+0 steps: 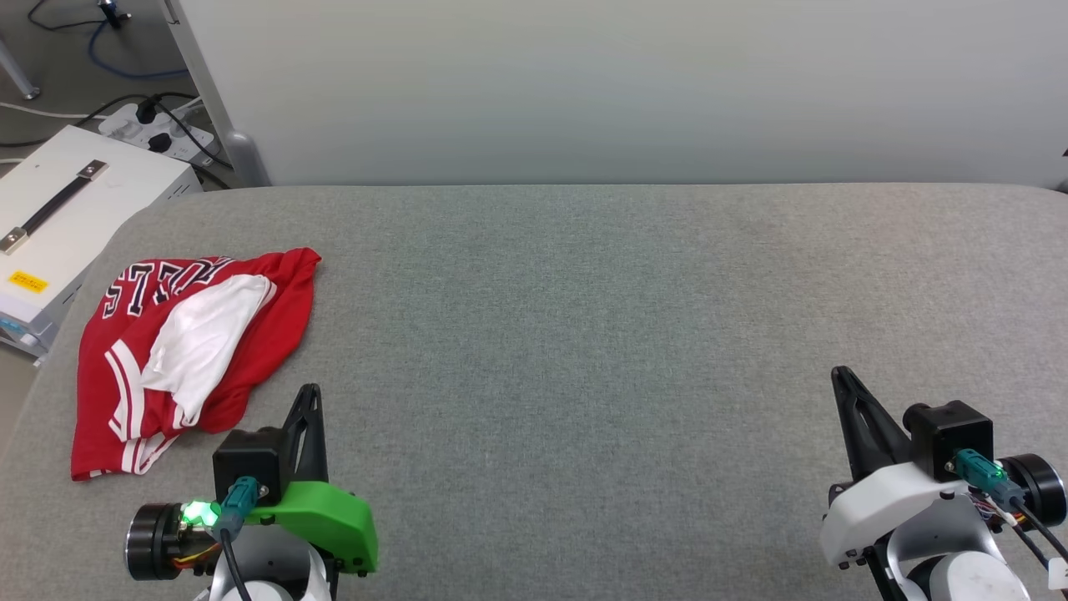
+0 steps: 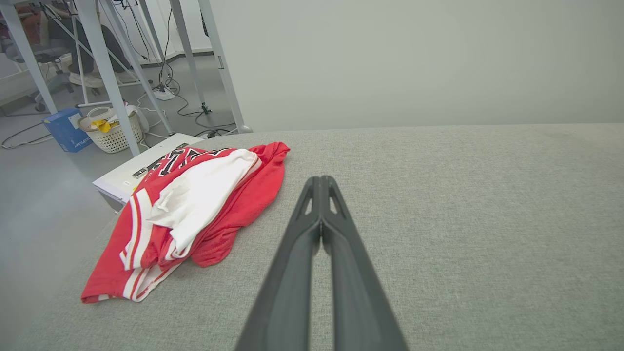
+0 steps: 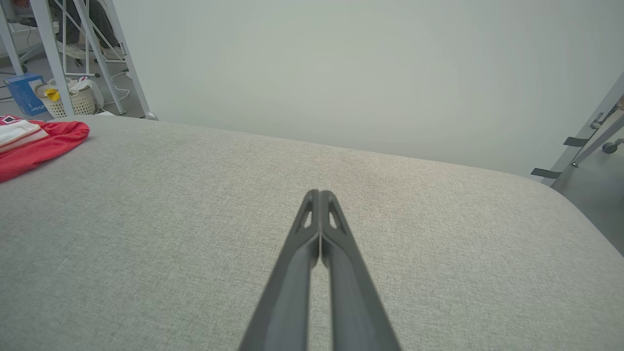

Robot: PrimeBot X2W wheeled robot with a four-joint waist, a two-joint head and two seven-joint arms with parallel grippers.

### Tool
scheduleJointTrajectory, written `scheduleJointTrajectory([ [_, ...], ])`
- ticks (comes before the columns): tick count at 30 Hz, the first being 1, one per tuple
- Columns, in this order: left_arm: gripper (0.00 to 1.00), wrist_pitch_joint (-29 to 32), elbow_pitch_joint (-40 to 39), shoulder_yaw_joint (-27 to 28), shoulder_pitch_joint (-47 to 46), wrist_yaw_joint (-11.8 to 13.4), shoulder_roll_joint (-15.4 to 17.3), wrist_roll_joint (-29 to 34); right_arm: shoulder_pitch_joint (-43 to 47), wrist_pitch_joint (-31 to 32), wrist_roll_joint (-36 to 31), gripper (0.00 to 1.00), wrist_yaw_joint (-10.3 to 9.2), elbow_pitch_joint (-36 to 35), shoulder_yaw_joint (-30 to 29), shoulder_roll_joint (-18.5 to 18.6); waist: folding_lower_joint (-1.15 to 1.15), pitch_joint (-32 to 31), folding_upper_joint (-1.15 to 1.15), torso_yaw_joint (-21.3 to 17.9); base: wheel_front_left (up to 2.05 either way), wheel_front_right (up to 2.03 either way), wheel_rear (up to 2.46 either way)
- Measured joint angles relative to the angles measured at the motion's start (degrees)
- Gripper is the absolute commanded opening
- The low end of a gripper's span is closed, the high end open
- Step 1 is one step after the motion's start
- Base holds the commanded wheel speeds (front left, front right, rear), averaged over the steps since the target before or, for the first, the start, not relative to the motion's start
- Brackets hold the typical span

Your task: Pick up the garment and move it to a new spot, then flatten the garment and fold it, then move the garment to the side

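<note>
The garment point(image 1: 188, 342) is a red jersey with a white sleeve and red-and-white striped trim, lying crumpled at the left end of the grey fabric table point(image 1: 584, 334); black lettering shows on its far part. My left gripper point(image 1: 310, 392) is shut and empty, just right of the garment's near edge and apart from it. In the left wrist view the garment point(image 2: 195, 214) lies left of the closed left gripper point(image 2: 321, 179). My right gripper point(image 1: 838, 373) is shut and empty at the lower right. The right wrist view has the right gripper point(image 3: 319, 192) closed, with the garment point(image 3: 34, 146) at the far left.
A white case with a black handle point(image 1: 67, 217) stands off the table's left edge, with a power strip and cables point(image 1: 158, 133) on the floor behind. A pale wall point(image 1: 626, 83) backs the table. A basket point(image 2: 109, 131) and blue box point(image 2: 66, 129) sit on the floor.
</note>
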State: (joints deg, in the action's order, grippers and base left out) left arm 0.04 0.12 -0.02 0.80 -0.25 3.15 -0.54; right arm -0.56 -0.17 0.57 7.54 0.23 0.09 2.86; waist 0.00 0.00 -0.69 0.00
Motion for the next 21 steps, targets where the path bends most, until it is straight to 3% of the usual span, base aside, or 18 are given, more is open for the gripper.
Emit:
scheduleJointTrajectory([
  [11,0.0,0.0,0.0,0.0,0.0,0.0,0.0,0.0,0.0,0.0,0.0,0.0,0.0,0.0,0.0,0.0,0.0,0.0,0.0,0.0,0.0,0.0,0.0],
  [12,1.0,0.0,0.0,0.0,0.0,0.0,0.0,0.0,0.0,0.0,0.0,1.0,0.0,0.0,0.0,0.0,0.0,0.0,0.0,0.0,0.0,0.0,0.0],
  [21,1.0,-0.1,0.4,0.1,0.0,0.0,0.0,-0.5,0.0,-0.2,0.4,1.0,0.0,0.2,-0.2,0.0,0.0,0.1,0.0,0.0,0.0,0.0,0.0],
])
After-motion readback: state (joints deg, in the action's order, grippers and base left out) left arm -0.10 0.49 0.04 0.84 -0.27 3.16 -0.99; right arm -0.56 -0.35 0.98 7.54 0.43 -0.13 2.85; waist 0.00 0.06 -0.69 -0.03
